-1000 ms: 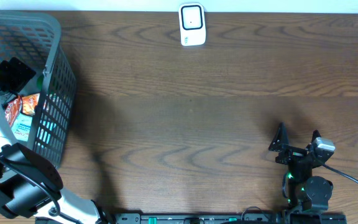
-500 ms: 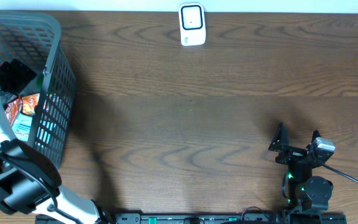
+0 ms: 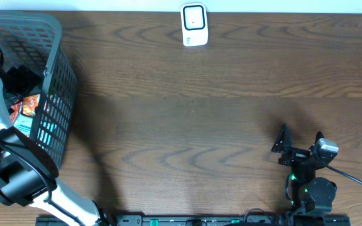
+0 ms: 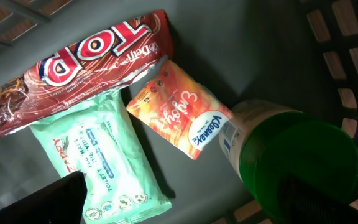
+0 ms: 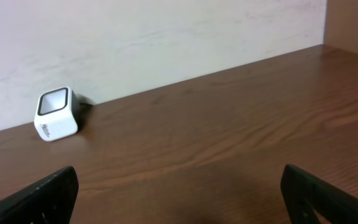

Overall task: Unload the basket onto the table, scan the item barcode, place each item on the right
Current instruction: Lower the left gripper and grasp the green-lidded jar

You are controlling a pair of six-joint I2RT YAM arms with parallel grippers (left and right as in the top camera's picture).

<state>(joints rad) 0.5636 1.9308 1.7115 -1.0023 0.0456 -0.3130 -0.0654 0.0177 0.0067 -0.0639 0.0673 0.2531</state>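
Grey plastic basket [image 3: 56,94] sits at the far left of the brown wooden table [image 3: 200,113]. The left arm reaches down into it. Left gripper [image 4: 182,186] hangs over the contents with jaws spread wide and nothing held. One dark finger shows at the lower left of the wrist view, the other at the lower right.

All candidate items are inside the basket, none lifted:
- Red-brown snack bag [image 4: 73,68] with big "TOP" lettering lies along the upper left.
- Mint-green wipes pack [image 4: 104,168] lies flat just below the bag, touching it.
- Orange Kleenex tissue pack [image 4: 179,115] sits just right of the wipes, with one corner by the bag.
- Green-capped jar [image 4: 297,162] with a white label is on the right, next to the tissue pack and close to the basket wall.

The right finger overlaps the green cap in the wrist view; can't tell if it touches. The overhead shows a bit of red, orange and pale blue packaging through the basket's open top.

White scanner [image 3: 194,25] stands at the far edge of the table, near the middle and well apart from the basket. It also shows in the right wrist view [image 5: 56,114], against the pale wall.

Right gripper [image 3: 301,139] is well above the near right of the table, jaws fully apart and empty. Its wrist view shows only bare wood between the fingers.
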